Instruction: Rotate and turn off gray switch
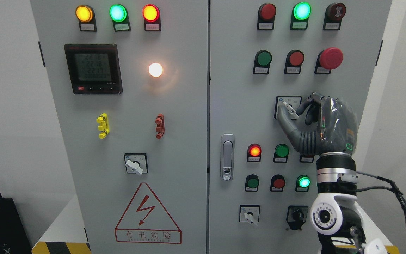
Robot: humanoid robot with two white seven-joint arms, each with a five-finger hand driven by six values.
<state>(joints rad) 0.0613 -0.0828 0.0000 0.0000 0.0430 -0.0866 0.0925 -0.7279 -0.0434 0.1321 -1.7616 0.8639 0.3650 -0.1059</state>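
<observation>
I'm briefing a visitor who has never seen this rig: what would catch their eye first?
Probably the right hand, raised against the right cabinet door with its fingers around the gray switch. Next, the glowing white lamp on the left door beside the digital meter, and the red mushroom button above the hand.

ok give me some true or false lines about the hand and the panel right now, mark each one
1. The right hand is at the gray switch on the right door. True.
2. The round lamp beside the meter is dark. False: it glows bright.
3. The big red mushroom button is above the hand. True.
4. The door handle is on the left door. False: it sits at the right door's left edge.
5. The left hand is pressing a green button. False: no left hand is in view.
</observation>
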